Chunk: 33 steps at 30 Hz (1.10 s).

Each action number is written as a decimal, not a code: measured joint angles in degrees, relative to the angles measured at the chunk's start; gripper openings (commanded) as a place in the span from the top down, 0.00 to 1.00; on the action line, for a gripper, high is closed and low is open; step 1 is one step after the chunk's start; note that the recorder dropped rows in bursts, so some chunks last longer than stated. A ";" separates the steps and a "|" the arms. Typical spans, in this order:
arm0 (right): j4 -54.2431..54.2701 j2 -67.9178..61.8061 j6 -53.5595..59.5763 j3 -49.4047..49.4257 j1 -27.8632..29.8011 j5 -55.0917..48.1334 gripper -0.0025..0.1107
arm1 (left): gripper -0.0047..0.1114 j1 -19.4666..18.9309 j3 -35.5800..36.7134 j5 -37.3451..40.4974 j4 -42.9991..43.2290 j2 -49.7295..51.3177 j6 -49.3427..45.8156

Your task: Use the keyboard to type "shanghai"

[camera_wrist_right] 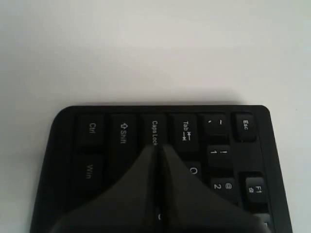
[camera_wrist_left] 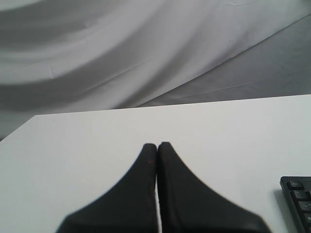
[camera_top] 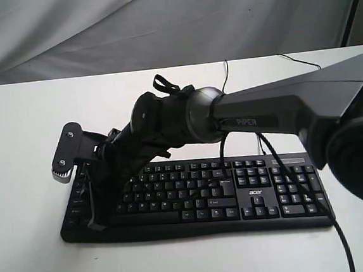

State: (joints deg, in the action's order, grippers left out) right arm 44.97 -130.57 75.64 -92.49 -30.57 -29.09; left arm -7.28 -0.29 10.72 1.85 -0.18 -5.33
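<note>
Right gripper (camera_wrist_right: 156, 147): fingers pressed together, nothing between them. Tip sits at inner edge of Caps Lock key; contact with keys unclear. Right arm (camera_top: 280, 105) reaches across middle to left end of keyboard (camera_top: 257, 196). Keyboard black, lies flat on white table (camera_top: 21, 118), number pad at right end in exterior view. Left gripper (camera_wrist_left: 156, 144): fingers shut together, empty, over bare table, keyboard corner off to one side. Grey cloth (camera_wrist_left: 146, 48) behind table.
</note>
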 measured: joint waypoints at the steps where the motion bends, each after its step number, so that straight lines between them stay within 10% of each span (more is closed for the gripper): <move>1: 0.00 -0.11 0.00 0.00 0.00 0.04 0.98 | 0.95 0.00 0.00 0.00 0.00 0.00 0.00; 33: 0.21 1.62 0.46 0.00 0.22 -0.87 0.98 | 0.95 0.00 0.00 0.00 0.00 0.00 0.00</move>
State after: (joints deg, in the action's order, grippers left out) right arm 45.18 -128.94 76.10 -92.49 -30.35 -29.96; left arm -7.28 -0.29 10.72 1.85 -0.18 -5.33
